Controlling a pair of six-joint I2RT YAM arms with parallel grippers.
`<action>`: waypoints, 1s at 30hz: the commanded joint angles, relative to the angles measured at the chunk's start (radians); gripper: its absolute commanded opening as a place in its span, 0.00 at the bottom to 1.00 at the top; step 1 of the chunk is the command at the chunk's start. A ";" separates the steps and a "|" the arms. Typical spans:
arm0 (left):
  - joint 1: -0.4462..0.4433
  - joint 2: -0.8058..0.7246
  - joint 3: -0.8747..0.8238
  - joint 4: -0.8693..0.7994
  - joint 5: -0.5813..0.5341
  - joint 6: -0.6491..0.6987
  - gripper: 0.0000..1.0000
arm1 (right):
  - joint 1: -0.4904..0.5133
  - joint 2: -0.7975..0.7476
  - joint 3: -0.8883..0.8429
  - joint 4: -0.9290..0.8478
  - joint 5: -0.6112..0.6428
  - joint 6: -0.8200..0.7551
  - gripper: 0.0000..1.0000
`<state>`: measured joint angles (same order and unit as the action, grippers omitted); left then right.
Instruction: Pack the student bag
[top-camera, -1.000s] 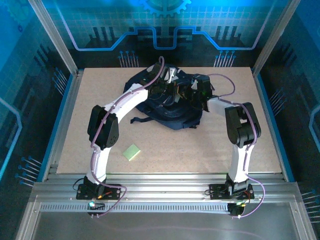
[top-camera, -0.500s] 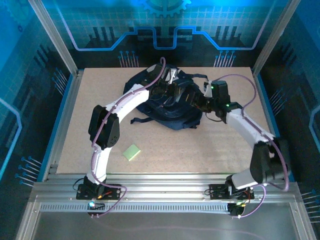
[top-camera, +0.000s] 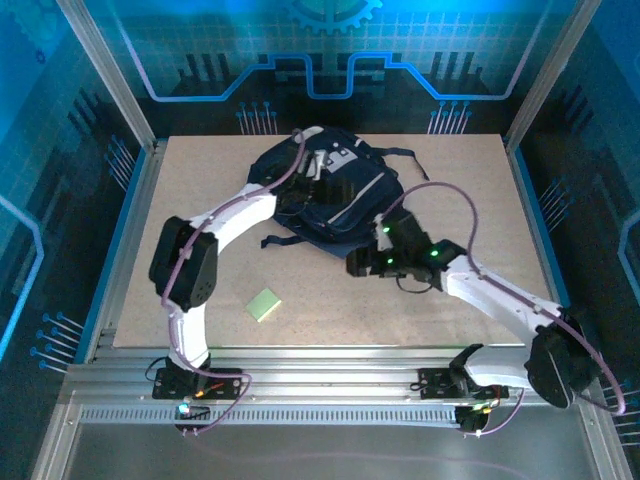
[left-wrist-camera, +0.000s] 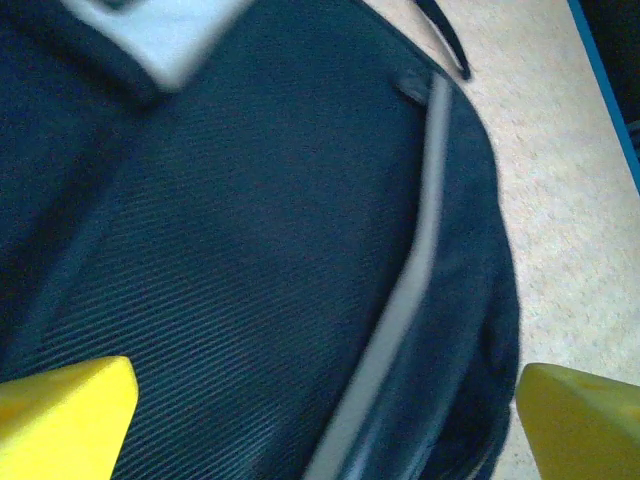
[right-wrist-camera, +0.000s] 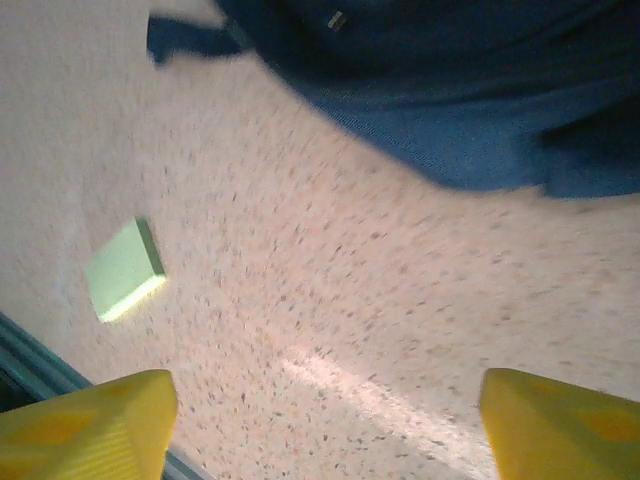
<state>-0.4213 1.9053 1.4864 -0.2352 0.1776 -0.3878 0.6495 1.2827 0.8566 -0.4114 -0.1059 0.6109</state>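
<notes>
The student bag (top-camera: 345, 200) is a dark navy backpack lying at the back middle of the table, its white-grey patches (top-camera: 335, 160) facing up. In the left wrist view its ribbed fabric (left-wrist-camera: 240, 250) and pale zipper stripe (left-wrist-camera: 400, 300) lie close below. My left gripper (top-camera: 303, 170) hovers over the bag's middle; it (left-wrist-camera: 320, 430) is open, its yellow fingertips (left-wrist-camera: 60, 415) wide apart and holding nothing. My right gripper (top-camera: 358, 268) is over bare table just in front of the bag's near edge (right-wrist-camera: 450, 150); it (right-wrist-camera: 320, 430) is open and holds nothing.
A pale green sticky-note pad (top-camera: 264, 304) lies on the table at front left, also in the right wrist view (right-wrist-camera: 122, 270). Black straps (top-camera: 285, 240) trail from the bag's left side. Metal frame posts (top-camera: 110, 75) stand at the table's corners.
Both grippers have opened. The right arm has pulled back from the bag toward the front and now hangs over the table. The bag's top has dropped flat.
</notes>
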 joint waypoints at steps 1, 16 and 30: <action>0.087 -0.144 -0.118 0.078 0.010 -0.033 0.99 | 0.127 0.106 0.052 0.037 0.106 -0.007 0.87; 0.407 -0.358 -0.385 0.052 0.048 -0.067 0.99 | 0.413 0.684 0.532 0.039 0.149 -0.159 1.00; 0.449 -0.307 -0.354 0.048 0.079 -0.097 0.99 | 0.529 0.951 0.859 -0.191 0.363 -0.221 1.00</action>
<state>0.0219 1.5913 1.1007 -0.1967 0.2268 -0.4660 1.1786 2.1990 1.6768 -0.5163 0.1833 0.4080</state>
